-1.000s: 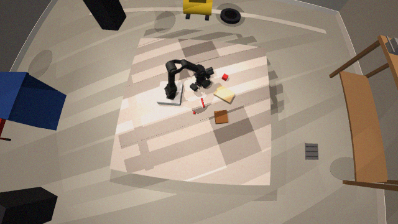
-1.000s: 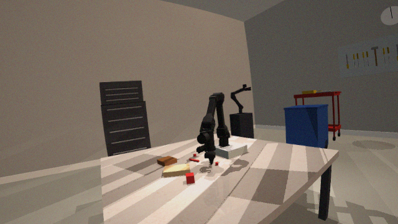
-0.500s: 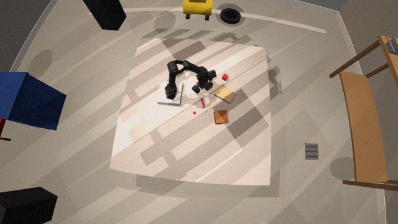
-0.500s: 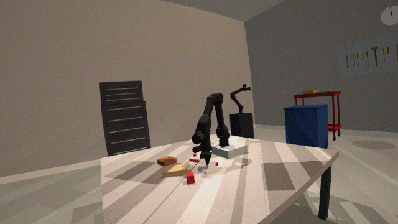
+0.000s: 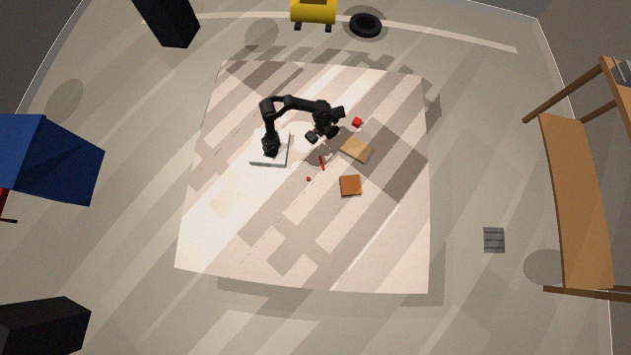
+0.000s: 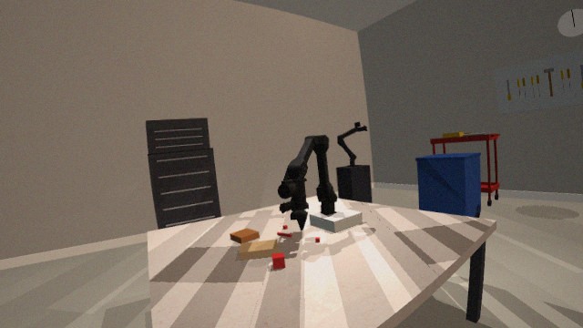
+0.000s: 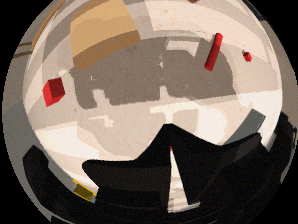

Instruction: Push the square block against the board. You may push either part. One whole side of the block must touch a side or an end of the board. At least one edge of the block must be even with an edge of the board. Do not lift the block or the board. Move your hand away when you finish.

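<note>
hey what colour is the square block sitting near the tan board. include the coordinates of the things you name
The square block (image 5: pixel 350 185) (image 6: pixel 244 235) is orange-brown; the top view shows it best.
</note>
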Controlling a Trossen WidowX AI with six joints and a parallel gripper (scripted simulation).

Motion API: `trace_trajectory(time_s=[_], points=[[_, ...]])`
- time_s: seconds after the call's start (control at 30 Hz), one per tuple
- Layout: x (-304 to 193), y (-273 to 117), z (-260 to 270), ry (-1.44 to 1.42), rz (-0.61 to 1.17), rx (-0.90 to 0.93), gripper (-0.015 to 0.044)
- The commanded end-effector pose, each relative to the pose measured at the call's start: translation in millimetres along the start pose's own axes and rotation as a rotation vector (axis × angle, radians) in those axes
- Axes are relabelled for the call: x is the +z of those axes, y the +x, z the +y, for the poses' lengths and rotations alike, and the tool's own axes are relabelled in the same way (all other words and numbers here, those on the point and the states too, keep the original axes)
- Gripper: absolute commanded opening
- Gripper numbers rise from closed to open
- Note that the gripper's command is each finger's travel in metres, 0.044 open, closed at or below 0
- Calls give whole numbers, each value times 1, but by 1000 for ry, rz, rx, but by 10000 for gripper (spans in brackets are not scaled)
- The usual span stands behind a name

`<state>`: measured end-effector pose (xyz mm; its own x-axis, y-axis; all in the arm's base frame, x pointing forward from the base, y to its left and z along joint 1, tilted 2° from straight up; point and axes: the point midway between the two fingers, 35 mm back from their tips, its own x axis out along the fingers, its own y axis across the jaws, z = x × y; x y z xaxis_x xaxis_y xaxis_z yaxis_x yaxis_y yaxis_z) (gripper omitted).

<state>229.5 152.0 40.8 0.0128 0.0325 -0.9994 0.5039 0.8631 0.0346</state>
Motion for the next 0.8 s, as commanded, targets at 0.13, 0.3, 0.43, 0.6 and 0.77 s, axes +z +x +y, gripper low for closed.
trace_trajectory(time_s=[0.13, 0.3, 0.43, 0.6, 0.77], points=[[94, -11, 4, 191, -9, 3, 0], [172, -14, -20, 349, -15, 4, 0], [226, -13, -52, 466, -21, 6, 0], [282, -11, -104, 595, -24, 2, 0], [321, -10, -160, 690, -22, -6, 0]])
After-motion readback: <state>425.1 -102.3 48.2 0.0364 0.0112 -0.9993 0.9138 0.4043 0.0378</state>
